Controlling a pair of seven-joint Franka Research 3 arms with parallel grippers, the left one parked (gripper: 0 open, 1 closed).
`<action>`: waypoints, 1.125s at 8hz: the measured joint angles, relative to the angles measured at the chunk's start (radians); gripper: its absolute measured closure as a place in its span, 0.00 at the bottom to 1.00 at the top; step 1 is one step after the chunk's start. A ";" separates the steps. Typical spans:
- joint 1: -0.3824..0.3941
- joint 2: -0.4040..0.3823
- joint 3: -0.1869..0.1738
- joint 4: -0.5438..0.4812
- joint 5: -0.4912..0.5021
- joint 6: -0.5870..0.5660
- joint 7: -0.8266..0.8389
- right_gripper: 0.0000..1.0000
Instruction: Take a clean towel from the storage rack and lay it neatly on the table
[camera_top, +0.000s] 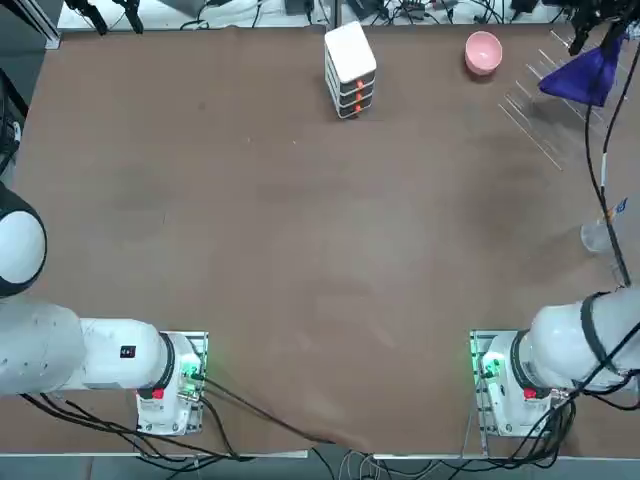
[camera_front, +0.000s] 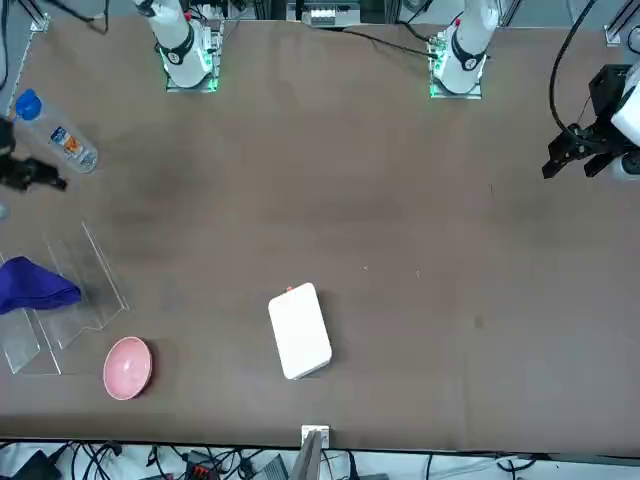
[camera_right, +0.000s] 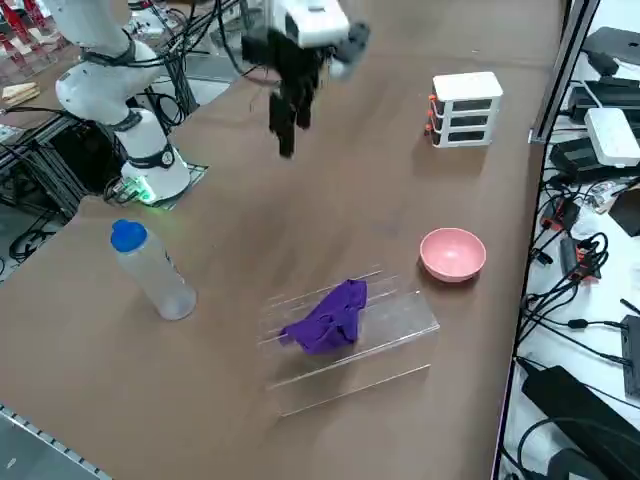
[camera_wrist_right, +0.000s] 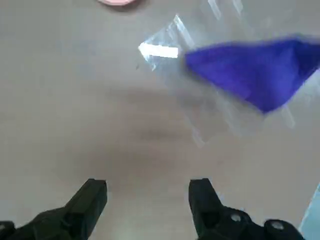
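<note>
The deep purple towel (camera_right: 327, 318) is draped in a bunch over the storage rack (camera_right: 385, 335), a stand of clear plastic panels on the table (camera_top: 300, 250) near its far right corner. The towel (camera_top: 580, 76) and rack (camera_top: 538, 112) also show in the top view. My right gripper (camera_right: 285, 140) hangs in the air above the table, on the robot's side of the rack and well apart from it. In the wrist view the right gripper (camera_wrist_right: 147, 195) is open with nothing between its fingers, and the towel (camera_wrist_right: 250, 70) on the rack (camera_wrist_right: 165, 50) lies ahead of it.
A pink bowl (camera_right: 452, 253) sits just left of the rack. A white stacked box (camera_right: 465, 108) with red-orange marks stands farther along the far edge. A clear bottle (camera_right: 150, 270) with a blue cap stands on the near side of the rack.
</note>
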 joint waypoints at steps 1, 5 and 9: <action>-0.051 0.059 -0.001 0.036 0.000 0.086 -0.125 0.00; -0.185 0.228 0.001 0.105 0.059 0.383 -0.347 0.00; -0.247 0.267 0.003 0.114 0.150 0.441 -0.481 0.00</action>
